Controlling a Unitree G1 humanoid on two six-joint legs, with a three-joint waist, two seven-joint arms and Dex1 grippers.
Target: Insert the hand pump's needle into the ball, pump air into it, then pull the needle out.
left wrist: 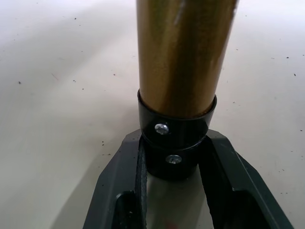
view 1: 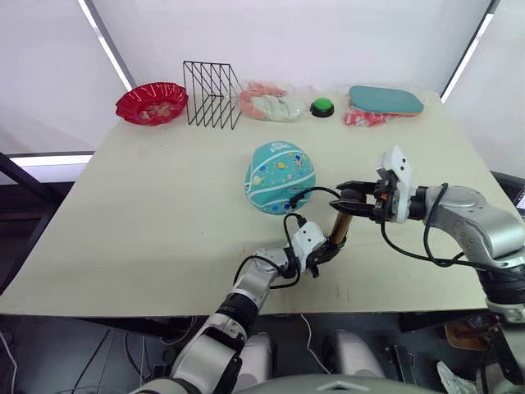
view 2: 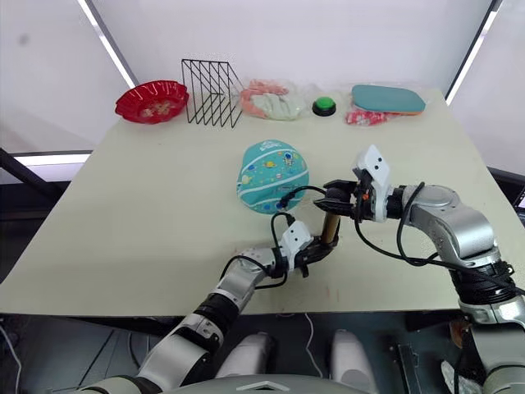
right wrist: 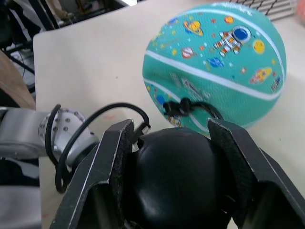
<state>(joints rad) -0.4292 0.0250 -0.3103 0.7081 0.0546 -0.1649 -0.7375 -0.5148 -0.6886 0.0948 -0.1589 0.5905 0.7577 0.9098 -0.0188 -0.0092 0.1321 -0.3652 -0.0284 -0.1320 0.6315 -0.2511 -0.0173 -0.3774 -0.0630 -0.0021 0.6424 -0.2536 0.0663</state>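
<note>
2 grippers hold 1 hand pump [view 1: 340, 227] upright on a pale table [view 1: 148, 213], just beside the ball [view 1: 280, 176], which sits near the table's middle with one side flattened. The left gripper [view 1: 328, 249] clamps the pump's lower black end cap; the left wrist view shows both fingers [left wrist: 126, 167] pressed against that cap [left wrist: 174, 143], with 2 small screws visible and the gold-brass cylinder rising from it. The right gripper [view 1: 354, 197] closes narrowly around the black T-handle [right wrist: 178, 176] at the top, and the right wrist view shows its 2 fingers [right wrist: 112, 162] touching the handle on both sides.

That same wrist view shows more closely than the head views the ball's cartoon planets and astronaut, its white seam lines, and the thin black hose [right wrist: 95, 119] looping from the pump to a small black fitting [right wrist: 178, 107] set against the ball's surface. The needle itself cannot be made out.

The head views take in the whole back of the table: a red bowl [view 1: 151, 103], a black wire rack [view 1: 212, 94], a bagged pink and white item [view 1: 269, 103], a green button [view 1: 322, 107] and a teal paddle case [view 1: 385, 100].
</note>
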